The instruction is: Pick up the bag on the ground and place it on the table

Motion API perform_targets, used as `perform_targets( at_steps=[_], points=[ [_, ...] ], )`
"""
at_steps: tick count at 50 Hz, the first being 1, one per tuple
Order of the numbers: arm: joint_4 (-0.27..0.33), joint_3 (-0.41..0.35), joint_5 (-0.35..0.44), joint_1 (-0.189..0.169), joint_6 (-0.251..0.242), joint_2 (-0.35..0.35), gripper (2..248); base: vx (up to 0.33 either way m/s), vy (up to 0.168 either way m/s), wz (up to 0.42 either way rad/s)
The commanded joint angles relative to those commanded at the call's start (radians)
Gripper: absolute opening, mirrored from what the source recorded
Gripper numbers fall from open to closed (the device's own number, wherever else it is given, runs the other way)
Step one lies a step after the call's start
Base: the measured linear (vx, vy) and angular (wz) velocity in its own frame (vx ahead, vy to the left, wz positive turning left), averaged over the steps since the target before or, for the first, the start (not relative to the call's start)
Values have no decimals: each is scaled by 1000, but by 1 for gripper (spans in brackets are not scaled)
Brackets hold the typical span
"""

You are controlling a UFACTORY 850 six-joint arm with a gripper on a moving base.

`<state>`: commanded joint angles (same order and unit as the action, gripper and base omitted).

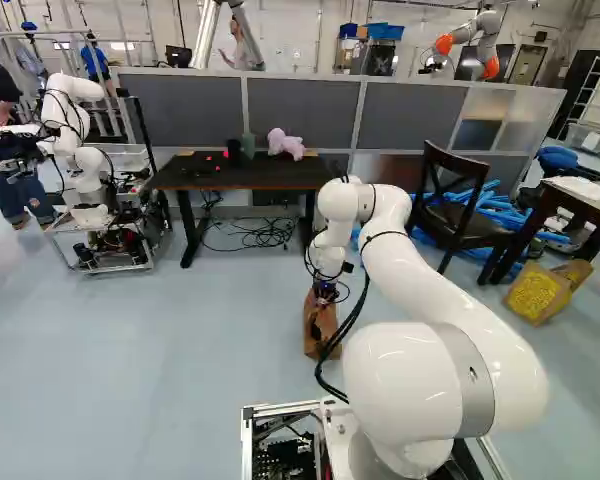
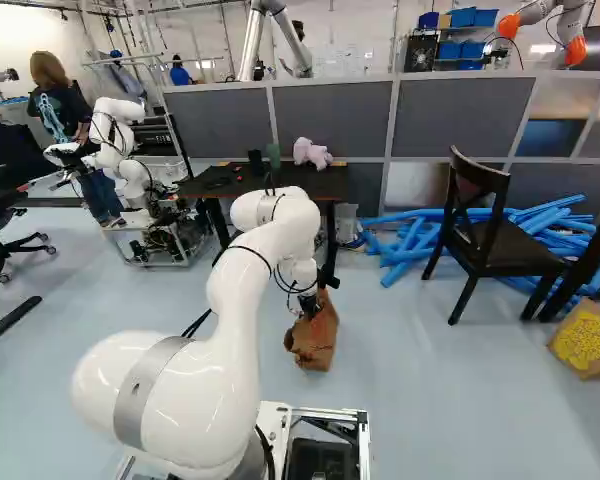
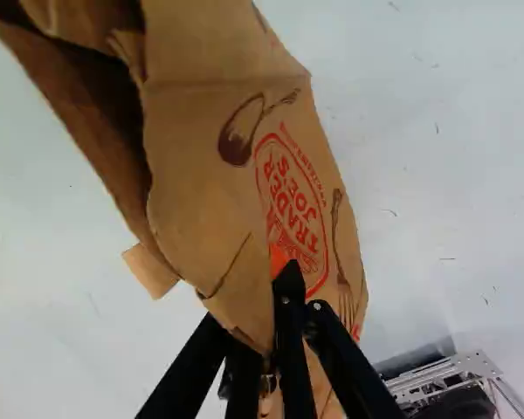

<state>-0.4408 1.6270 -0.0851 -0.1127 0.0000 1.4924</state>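
Just ahead of the base, low at floor level, is the brown paper bag [image 2: 315,335], and I have the claw [image 2: 307,306] down at its top. Going by the wrist view, the claw [image 3: 272,345] is closed on the bag's upper edge, with a fold of paper pinched between the fingers; one fingertip [image 3: 288,284] shows against the printed side, while the paper hides the other. The bag leans in the right base view, its mouth crumpled and partly open. I can't tell whether its bottom touches the floor [image 1: 160,350].

Beyond it stands the dark worktop [image 1: 265,177], the bag being on the near side, well apart from the top. Up there I see a pink plush thing [image 1: 285,144], with a green item [image 2: 273,155] and a black cup-like one [image 2: 255,162] beside it. A grey partition [image 1: 300,112] runs behind. Over to the right I have a dark wooden chair [image 2: 495,250] in front of a pile of blue tubes [image 2: 415,240].
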Motion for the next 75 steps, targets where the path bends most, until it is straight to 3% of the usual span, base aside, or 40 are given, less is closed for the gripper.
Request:
perform_targets(
  at_steps=[42, 75],
  points=[
    [19, -248, -10, -11, 0, -192, 21, 0, 0, 0],
    [134, -476, 41, -29, 0, -356, 21, 0, 0, 0]
  ],
)
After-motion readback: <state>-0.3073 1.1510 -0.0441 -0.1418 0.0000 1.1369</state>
